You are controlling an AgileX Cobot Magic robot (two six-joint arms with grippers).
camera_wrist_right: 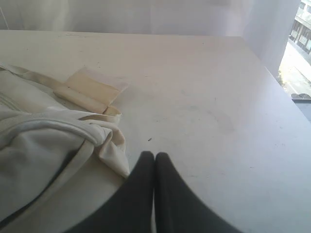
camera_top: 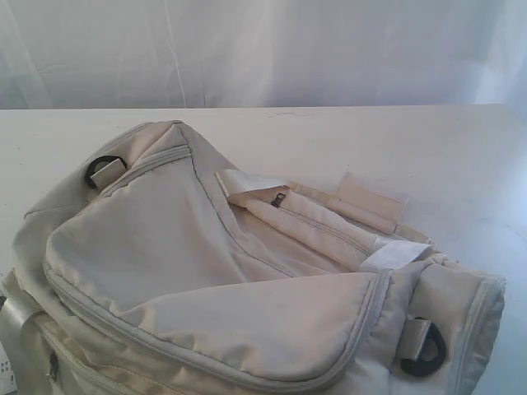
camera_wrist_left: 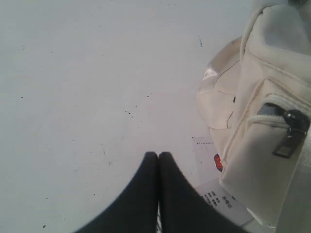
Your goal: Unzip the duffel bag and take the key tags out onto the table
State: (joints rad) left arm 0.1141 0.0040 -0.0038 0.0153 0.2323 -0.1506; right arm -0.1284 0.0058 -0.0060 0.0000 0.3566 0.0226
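**Both grippers clenched and empty beside the zipped bag**

The white tabletop [camera_top: 461, 164] carries everything. The cream bag [camera_top: 206, 271] lies on it and fills the lower part of the exterior view, with one end towards the far left and the other towards the near right. The grey zipper around its top flap runs closed along all that shows.

The left gripper [camera_wrist_left: 158, 155] has its two dark fingers pressed together with nothing between them. It is over bare tabletop, just beside one end of the bag and apart from the fabric. Whether its tips touch the surface cannot be told.

The right gripper [camera_wrist_right: 154, 155] is clenched in the same way and holds nothing. It is over the tabletop just beside a loose fold at the bag's edge, and no contact with the fold shows.

A pale strap pad [camera_top: 370, 202] lies flat on the tabletop behind the bag. A printed paper label [camera_wrist_left: 206, 150] lies on the tabletop, partly tucked under the bag's end near the left gripper. One black D-ring [camera_top: 100, 169] sits at the far left end and another D-ring [camera_top: 424, 350] at the near right end. A metal zipper pull [camera_wrist_left: 290, 141] hangs on a side pocket, which is shut.
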